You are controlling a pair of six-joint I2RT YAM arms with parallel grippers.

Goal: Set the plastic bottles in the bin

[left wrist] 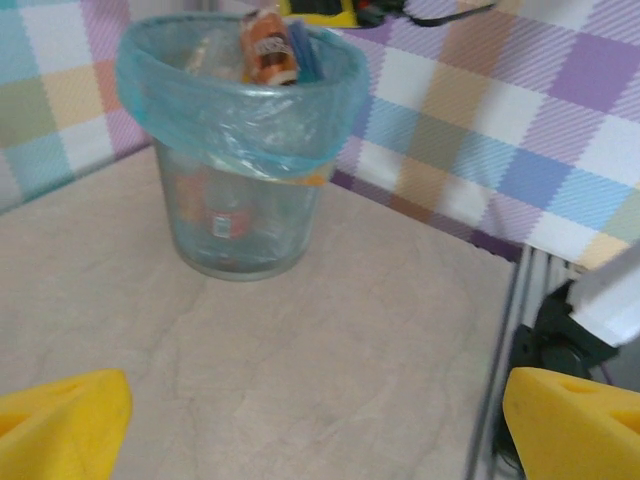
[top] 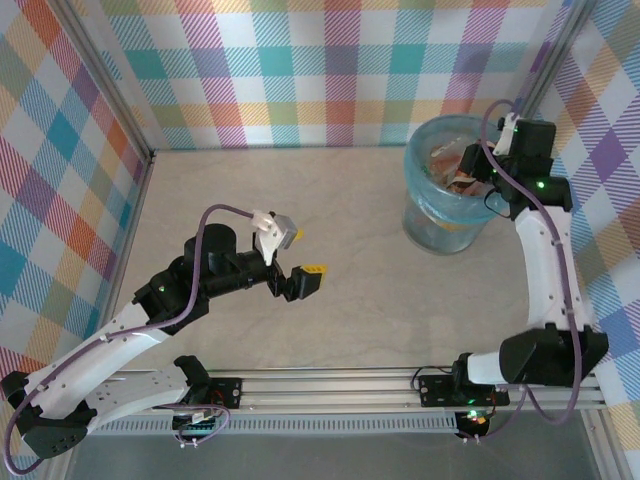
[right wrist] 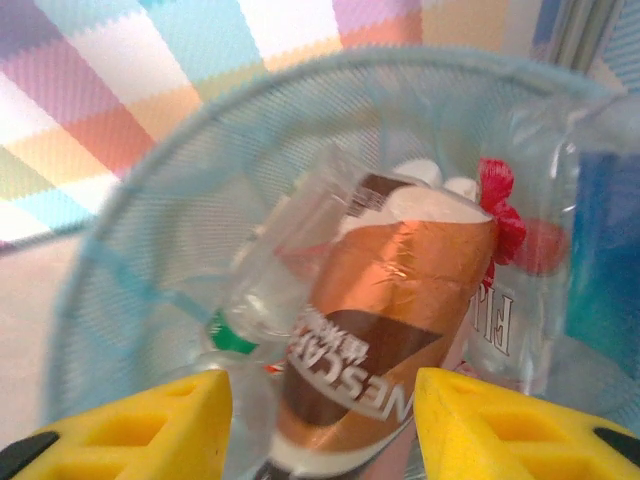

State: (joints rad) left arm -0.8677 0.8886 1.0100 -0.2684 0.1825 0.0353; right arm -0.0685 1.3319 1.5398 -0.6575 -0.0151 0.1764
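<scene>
right wrist view: the right tool (right wrist: pixel 320 420) hangs over the mouth of the bin (right wrist: pixel 120 200). a copper-labelled nescafe bottle (right wrist: pixel 380 300) lies straight ahead between its yellow fingers (right wrist: pixel 150 420), long axis running away from the tool, down into the bag. the fingers stand part-way apart; whether they pinch the bottle or merely flank it cannot be told. more bottles (left wrist: pixel 230 220) lie lower in the bin. the left tool (top: pixel 298 252) gapes wide and empty over the desk (top: pixel 400 300), well apart, leaving the right arm far nearer.
</scene>
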